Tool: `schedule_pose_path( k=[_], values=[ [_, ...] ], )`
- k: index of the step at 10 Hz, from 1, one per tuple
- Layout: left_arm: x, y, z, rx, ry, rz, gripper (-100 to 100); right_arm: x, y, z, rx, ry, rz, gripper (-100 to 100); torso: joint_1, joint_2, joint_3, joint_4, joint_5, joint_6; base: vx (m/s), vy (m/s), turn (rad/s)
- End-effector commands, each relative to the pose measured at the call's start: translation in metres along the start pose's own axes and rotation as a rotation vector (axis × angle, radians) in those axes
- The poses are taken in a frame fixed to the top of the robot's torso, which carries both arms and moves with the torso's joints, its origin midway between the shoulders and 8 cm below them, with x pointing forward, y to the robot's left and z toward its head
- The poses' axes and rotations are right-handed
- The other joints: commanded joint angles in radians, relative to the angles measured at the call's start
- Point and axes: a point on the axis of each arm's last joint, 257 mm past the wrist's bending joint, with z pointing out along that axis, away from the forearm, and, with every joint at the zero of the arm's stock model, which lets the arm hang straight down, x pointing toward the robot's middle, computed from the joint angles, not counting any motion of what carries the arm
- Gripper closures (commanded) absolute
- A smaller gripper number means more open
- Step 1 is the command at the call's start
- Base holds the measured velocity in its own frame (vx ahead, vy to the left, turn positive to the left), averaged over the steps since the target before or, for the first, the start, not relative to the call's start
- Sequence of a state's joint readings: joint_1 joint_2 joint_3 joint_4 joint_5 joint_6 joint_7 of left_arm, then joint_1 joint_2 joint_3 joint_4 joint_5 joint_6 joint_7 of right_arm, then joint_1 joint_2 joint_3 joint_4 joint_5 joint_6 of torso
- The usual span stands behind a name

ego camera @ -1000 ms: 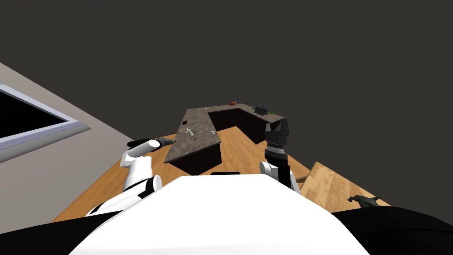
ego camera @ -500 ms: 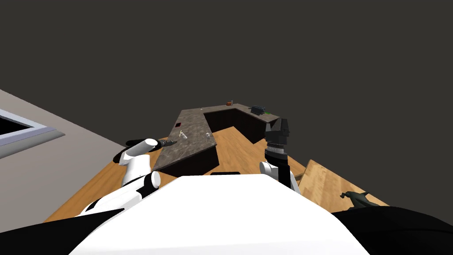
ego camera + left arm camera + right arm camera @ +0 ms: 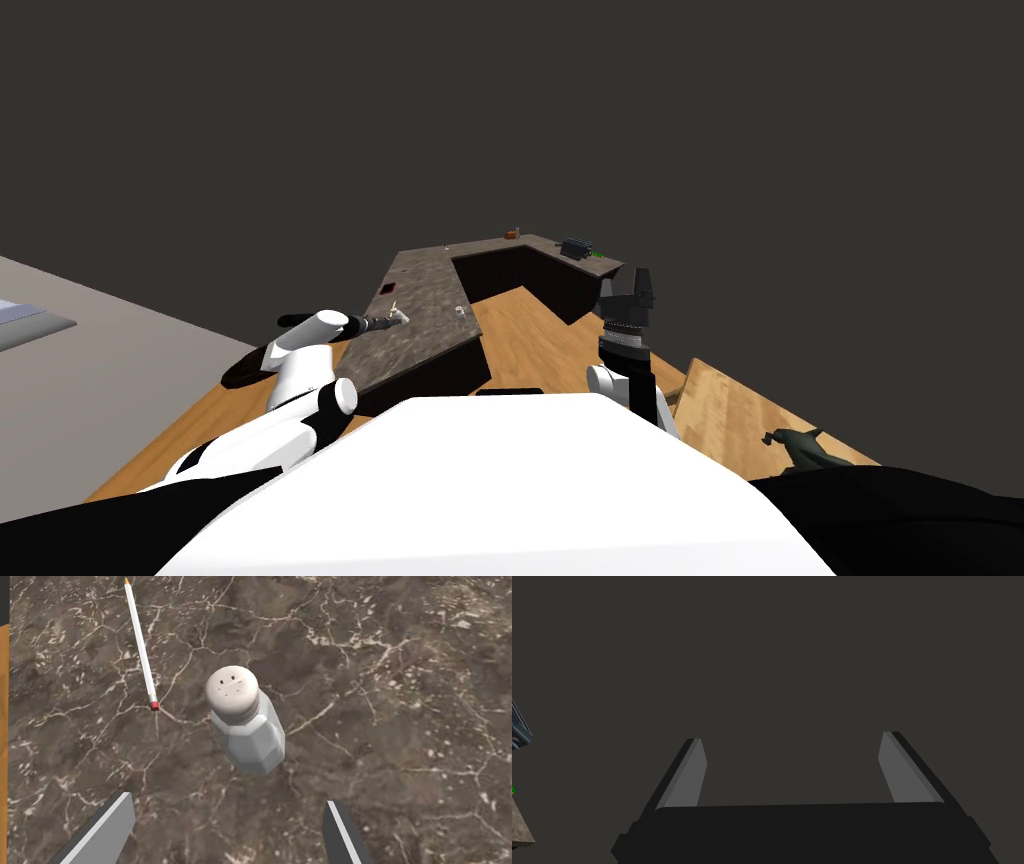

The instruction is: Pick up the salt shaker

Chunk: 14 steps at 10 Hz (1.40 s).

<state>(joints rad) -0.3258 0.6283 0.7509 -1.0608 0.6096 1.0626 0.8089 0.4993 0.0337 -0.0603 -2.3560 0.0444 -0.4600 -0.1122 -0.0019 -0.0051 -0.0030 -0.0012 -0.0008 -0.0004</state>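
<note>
1. Since a second ago, the head view has been swung and brought nearer to the marble countertop (image 3: pixel 430 300). The left gripper (image 3: pixel 227 800) has been carried from beside the counter's edge to above its surface.
2. The salt shaker (image 3: pixel 246 726) appears to stand upright on the countertop, ahead of the left gripper and roughly centred on the gap, though not yet between the fingers.
3. A white pencil (image 3: pixel 141 651) lies near the shaker, apart from it.
4. The left fingers are held wide, probably so that they can be passed around the faceted body below the cap.
5. The right gripper (image 3: pixel 640 287) is held raised beside the chest, clear of the counter. Its fingers are spread wide and empty, and it is judged to be parked out of the working arm's way.
6. A further advance is judged necessary before closing, with the pencil left undisturbed.
</note>
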Motion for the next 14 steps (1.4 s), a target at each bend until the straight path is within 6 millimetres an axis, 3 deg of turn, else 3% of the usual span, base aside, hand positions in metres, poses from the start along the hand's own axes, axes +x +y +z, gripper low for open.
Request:
schedule_pose_path(
  k=[1, 3, 4, 5, 10, 11, 14],
  values=[
    [0.0, -0.001, -0.002, -0.026, -0.015, -0.042, -100, 0.0, 0.0, 0.0, 0.0, 0.0, 0.0, 0, 0.0, 0.0, 0.0, 0.0, 0.0, 0.0, 0.092, -0.014, -0.077],
    [0.002, -0.003, -0.003, -0.028, -0.015, -0.05, -100, 0.0, 0.0, 0.0, 0.0, 0.0, 0.0, 0, 0.003, -0.001, 0.0, 0.0, 0.0, 0.0, 0.075, 0.02, -0.06],
    [0.002, -0.003, -0.004, -0.031, -0.017, -0.055, 0, 0.0, 0.0, 0.0, 0.0, 0.0, 0.0, 0, 0.003, 0.002, 0.001, 0.0, 0.001, -0.001, 0.009, 0.002, 0.003],
    [0.001, -0.006, 0.002, -0.008, -0.02, -0.08, -100, 0.0, 0.0, 0.0, 0.0, 0.0, 0.0, 0, 0.002, 0.005, 0.003, 0.001, 0.001, -0.001, -0.041, 0.038, -0.24],
    [-0.002, -0.009, 0.012, 0.029, -0.026, -0.119, -100, 0.0, 0.0, 0.0, 0.0, 0.0, 0.0, 0, 0.006, 0.013, 0.008, 0.003, 0.002, -0.001, -0.102, 0.077, -0.155],
    [-0.001, -0.01, 0.013, 0.031, -0.025, -0.122, 100, 0.0, 0.0, 0.0, 0.0, 0.0, 0.0, 0, 0.004, 0.01, 0.006, 0.002, 0.001, -0.001, -0.008, 0.006, 0.003],
    [-0.001, -0.009, 0.013, 0.03, -0.024, -0.122, 100, 0.0, 0.0, 0.0, 0.0, 0.0, 0.0, 0, 0.002, 0.006, 0.003, 0.001, 0.001, -0.001, 0.0, 0.0, 0.0]
  ],
)
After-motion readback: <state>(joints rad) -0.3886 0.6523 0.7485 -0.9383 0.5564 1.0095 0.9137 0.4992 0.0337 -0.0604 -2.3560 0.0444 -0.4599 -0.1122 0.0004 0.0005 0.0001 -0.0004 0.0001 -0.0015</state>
